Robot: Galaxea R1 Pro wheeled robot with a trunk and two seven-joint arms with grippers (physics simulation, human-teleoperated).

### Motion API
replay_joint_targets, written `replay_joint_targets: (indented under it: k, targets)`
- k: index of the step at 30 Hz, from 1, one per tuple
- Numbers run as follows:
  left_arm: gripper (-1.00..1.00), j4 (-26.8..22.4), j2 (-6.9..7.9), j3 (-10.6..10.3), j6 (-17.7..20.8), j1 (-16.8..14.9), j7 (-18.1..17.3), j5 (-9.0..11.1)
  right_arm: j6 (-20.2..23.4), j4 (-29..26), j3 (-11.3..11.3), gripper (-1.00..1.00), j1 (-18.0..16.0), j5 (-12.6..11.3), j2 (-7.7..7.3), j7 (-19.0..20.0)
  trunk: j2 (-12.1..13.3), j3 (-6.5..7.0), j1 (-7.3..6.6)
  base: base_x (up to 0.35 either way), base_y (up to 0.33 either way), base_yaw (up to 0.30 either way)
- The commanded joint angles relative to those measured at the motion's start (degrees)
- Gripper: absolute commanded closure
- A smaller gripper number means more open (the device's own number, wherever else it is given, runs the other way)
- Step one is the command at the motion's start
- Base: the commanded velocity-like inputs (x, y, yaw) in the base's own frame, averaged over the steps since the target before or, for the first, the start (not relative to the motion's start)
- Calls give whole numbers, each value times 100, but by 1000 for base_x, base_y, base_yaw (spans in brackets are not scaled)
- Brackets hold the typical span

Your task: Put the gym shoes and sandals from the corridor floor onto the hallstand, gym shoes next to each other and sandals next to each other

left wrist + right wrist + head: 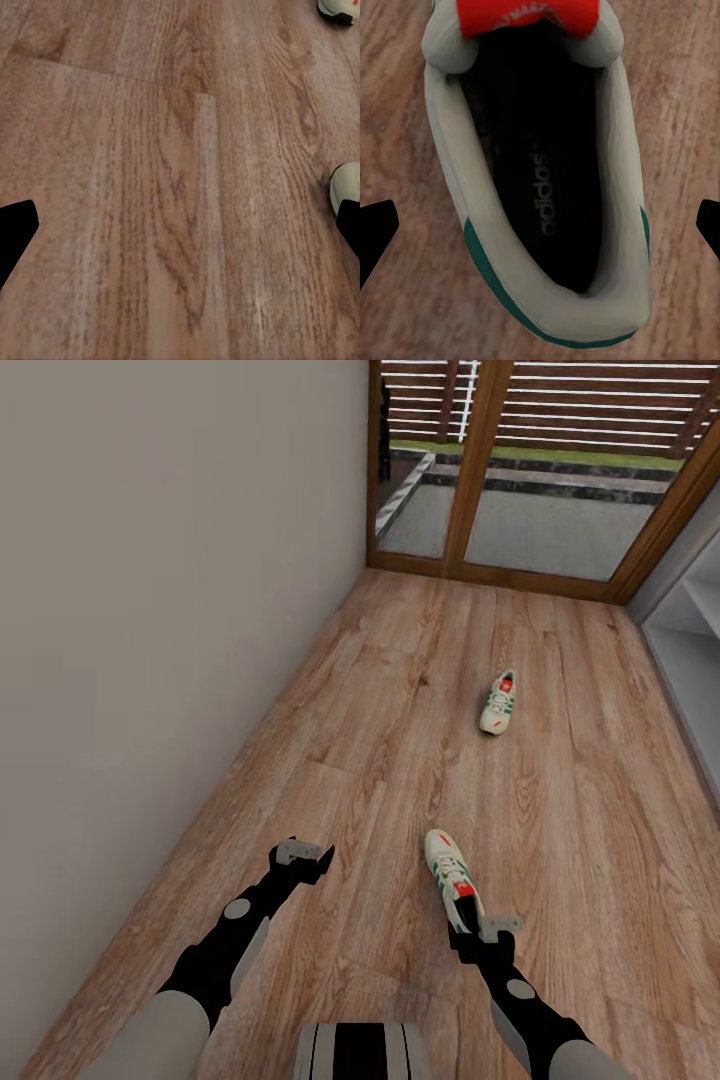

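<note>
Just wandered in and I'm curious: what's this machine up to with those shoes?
It is tidying shoes. Its right hand hangs open right over the heel of the near gym shoe, not gripping yet. The other gym shoe lies farther along the wooden floor. The left hand is open over bare floor.

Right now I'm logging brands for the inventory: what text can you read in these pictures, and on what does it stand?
"adidas": on the dark insole of the near gym shoe, seen in the right wrist view.
Red tongue patch: lettering cut off and blurred, unreadable.
Far gym shoe: red patch too small to read.
</note>
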Motion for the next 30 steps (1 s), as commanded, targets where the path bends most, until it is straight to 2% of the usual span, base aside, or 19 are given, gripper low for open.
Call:
replay_joint_targets:
  k: [1,8,15,26,30]
  targets:
    - [-100,4,0,-3,-13,-2,-22,13,-16,5,17,-100,-2,3,-1,-25,-1,-3,-1,0,0,0]
    - [-100,4,0,-15,-8,-3,-49,12,-16,5,17,-100,-2,3,-1,-25,-1,-3,-1,0,0,0]
    - [-100,1,0,-18,-7,-3,-50,12,-16,5,17,-100,-2,3,-8,-25,-11,-197,17,0,0,0]
    - [-100,-4,4,-15,-7,-3,-17,18,-16,5,17,-100,-2,3,-10,-25,-11,-276,17,0,0,0]
    - [-100,-4,7,-15,-7,-3,-16,20,-16,5,17,-100,-2,3,-10,-25,-16,-372,27,0,0,0]
